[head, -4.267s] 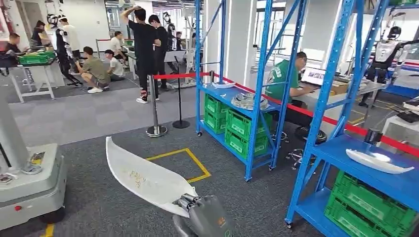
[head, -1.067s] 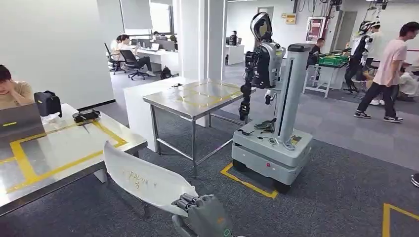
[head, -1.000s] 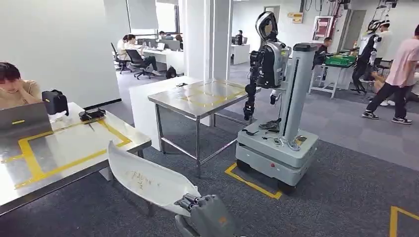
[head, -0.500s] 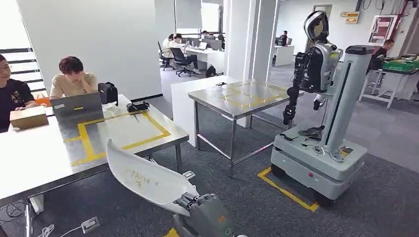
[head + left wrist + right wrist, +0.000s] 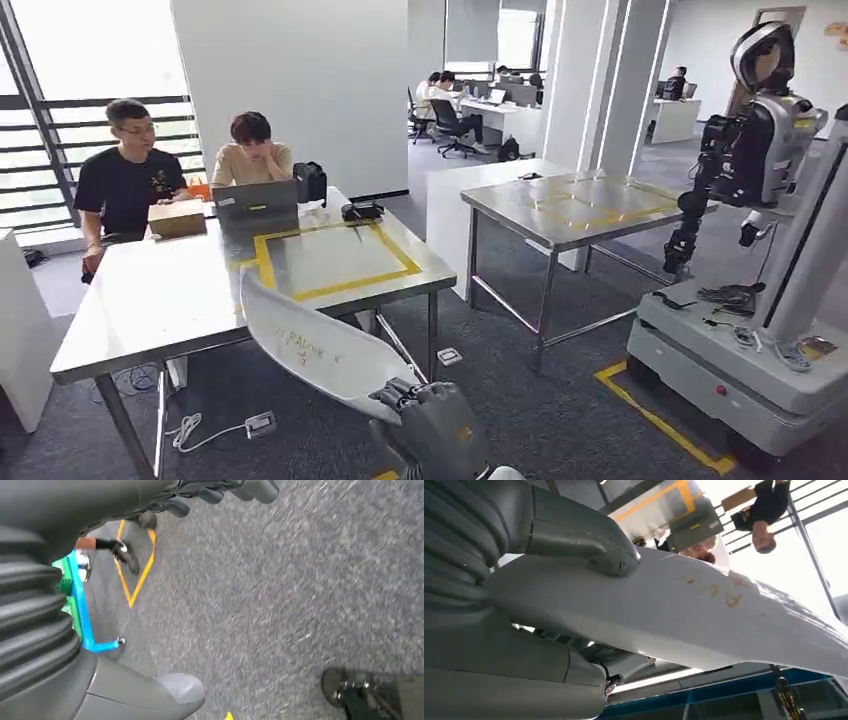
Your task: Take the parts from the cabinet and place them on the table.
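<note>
I have the white part (image 5: 315, 350) in my right hand (image 5: 430, 425), thumb (image 5: 589, 550) pressed on its underside and the fingers over its upper face, clamped near one end; the rest of the panel cantilevers out toward the steel table (image 5: 150, 300) ahead, its far tip near the table's front edge but not over it, as far as I can judge; the yellow taped rectangle (image 5: 330, 260) on the table top looks like the drop zone, and two people sit behind the table with a laptop (image 5: 258, 205) just beyond that rectangle. I read the part as a thin, stiff, light shell with a smooth, probably slick surface; held at one end it will lever hard against the thumb, so a grip nearer the middle would be steadier, and I would avoid knocking the long tip on the table edge. My left hand (image 5: 150, 500) hangs over the carpet; its fingers seem curled with nothing in them, though the view is too partial for me to tell for sure.
</note>
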Tool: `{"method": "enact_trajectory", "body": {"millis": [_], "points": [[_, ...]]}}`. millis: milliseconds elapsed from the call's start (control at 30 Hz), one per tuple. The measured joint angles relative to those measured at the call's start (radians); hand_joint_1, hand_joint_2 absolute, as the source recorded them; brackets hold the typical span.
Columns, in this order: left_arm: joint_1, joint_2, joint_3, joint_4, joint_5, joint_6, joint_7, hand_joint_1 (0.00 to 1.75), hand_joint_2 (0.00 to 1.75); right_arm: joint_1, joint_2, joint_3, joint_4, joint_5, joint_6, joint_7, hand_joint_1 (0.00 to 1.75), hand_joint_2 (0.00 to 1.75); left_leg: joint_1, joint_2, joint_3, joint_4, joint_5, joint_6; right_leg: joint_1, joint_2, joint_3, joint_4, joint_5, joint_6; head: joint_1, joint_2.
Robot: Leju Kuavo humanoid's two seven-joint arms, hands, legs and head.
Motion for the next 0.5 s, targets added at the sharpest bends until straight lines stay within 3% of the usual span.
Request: {"method": "enact_trajectory", "body": {"millis": [33, 67, 100, 133, 167, 200, 233, 267, 300, 333, 367, 400, 467, 500], "points": [[0.002, 0.000, 0.000, 0.000, -0.003, -0.001, 0.000, 0.00, 1.75, -0.004, 0.000, -0.003, 0.000, 0.000, -0.003, 0.000, 1.75, 1.75, -0.003, -0.012, -0.003, -0.007, 0.006, -0.009, -0.001, -0.011, 0.007, -0.005, 0.006, -0.007, 0.000, 0.000], [0.002, 0.004, 0.000, 0.000, -0.007, -0.002, 0.002, 0.00, 1.75, -0.010, 0.001, -0.007, 0.000, 0.001, -0.009, 0.003, 1.75, 1.75, -0.002, 0.004, -0.010, 0.003, 0.004, -0.010, -0.013, -0.030, 0.009, -0.021, 0.018, -0.013, 0.000, 0.000], [0.001, 0.001, 0.000, 0.001, -0.008, -0.004, 0.004, 0.00, 1.75, -0.016, 0.002, -0.011, 0.000, 0.003, -0.014, 0.008, 1.75, 1.75, -0.013, 0.069, -0.023, 0.028, -0.021, -0.012, -0.011, -0.039, 0.009, -0.026, 0.022, -0.021, -0.005, 0.000], [-0.002, 0.001, 0.000, 0.001, -0.009, -0.005, 0.003, 0.00, 1.75, -0.021, 0.002, -0.017, 0.001, 0.004, -0.019, 0.012, 1.75, 1.75, -0.012, 0.108, -0.048, 0.088, -0.062, -0.014, -0.009, -0.054, 0.008, -0.026, 0.024, -0.025, -0.005, 0.000], [-0.005, 0.001, 0.000, 0.001, -0.011, -0.007, 0.003, 0.00, 1.75, -0.022, 0.000, -0.021, 0.002, 0.004, -0.019, 0.016, 1.75, 1.75, -0.011, 0.126, -0.081, 0.168, -0.103, -0.017, -0.007, -0.070, 0.007, -0.024, 0.023, -0.025, -0.006, 0.000], [-0.006, 0.001, 0.000, 0.001, -0.015, -0.009, 0.003, 0.00, 1.75, -0.022, -0.001, -0.023, 0.004, 0.004, -0.020, 0.016, 1.75, 1.75, -0.011, 0.132, -0.110, 0.241, -0.135, -0.019, -0.005, -0.085, 0.006, -0.023, 0.022, -0.027, -0.005, 0.000], [-0.006, 0.001, 0.000, 0.001, -0.018, -0.010, 0.004, 0.00, 1.75, -0.021, -0.002, -0.025, 0.006, 0.004, -0.024, 0.016, 1.75, 1.75, -0.010, 0.135, -0.129, 0.289, -0.149, -0.022, -0.005, -0.100, 0.004, -0.021, 0.022, -0.027, -0.006, 0.000], [-0.006, 0.001, 0.000, 0.001, -0.020, -0.012, 0.005, 0.00, 1.75, -0.021, -0.002, -0.029, 0.007, 0.003, -0.028, 0.018, 1.75, 1.75, -0.010, 0.136, -0.124, 0.289, -0.139, -0.023, -0.005, -0.113, 0.002, -0.019, 0.021, -0.027, -0.006, 0.000], [-0.006, 0.002, 0.000, 0.001, -0.023, -0.013, 0.007, 0.00, 1.75, -0.022, -0.002, -0.036, 0.007, 0.003, -0.034, 0.022, 1.75, 1.75, -0.009, 0.139, -0.094, 0.241, -0.109, -0.024, -0.006, -0.128, 0.001, -0.017, 0.020, -0.025, -0.006, 0.000], [-0.006, 0.003, 0.000, 0.000, -0.025, -0.013, 0.008, 0.00, 1.75, -0.025, -0.003, -0.045, 0.007, 0.000, -0.042, 0.027, 1.75, 1.75, -0.009, 0.149, -0.043, 0.156, -0.069, -0.024, -0.007, -0.140, 0.001, -0.013, 0.017, -0.023, -0.006, 0.000], [-0.008, 0.003, 0.000, -0.001, -0.025, -0.013, 0.009, 0.00, 1.75, -0.029, -0.006, -0.057, 0.007, -0.004, -0.050, 0.029, 1.75, 1.75, -0.008, 0.162, 0.015, 0.054, -0.033, -0.025, -0.008, -0.140, 0.001, -0.005, 0.013, -0.016, -0.006, 0.000], [-0.011, 0.003, 0.000, -0.001, -0.025, -0.013, 0.009, 0.00, 1.75, -0.034, -0.006, -0.067, 0.007, -0.008, -0.059, 0.029, 1.75, 1.75, -0.013, 0.170, 0.033, 0.018, -0.058, -0.017, -0.006, -0.152, -0.003, 0.000, 0.009, -0.009, -0.006, 0.000], [-0.011, 0.002, 0.000, 0.000, -0.026, -0.015, 0.010, 0.00, 1.75, -0.044, -0.008, -0.091, 0.006, -0.015, -0.072, 0.031, 1.75, 1.75, -0.016, 0.159, 0.034, 0.018, -0.047, 0.007, 0.000, -0.158, -0.007, 0.004, 0.010, 0.001, -0.006, 0.000], [-0.009, 0.003, 0.000, 0.000, -0.027, -0.016, 0.010, 0.00, 1.75, -0.050, -0.008, -0.102, 0.005, -0.018, -0.076, 0.031, 1.75, 1.75, -0.017, 0.158, 0.031, 0.019, -0.046, 0.013, 0.001, -0.159, -0.006, 0.001, 0.013, 0.006, -0.006, 0.000]]}}
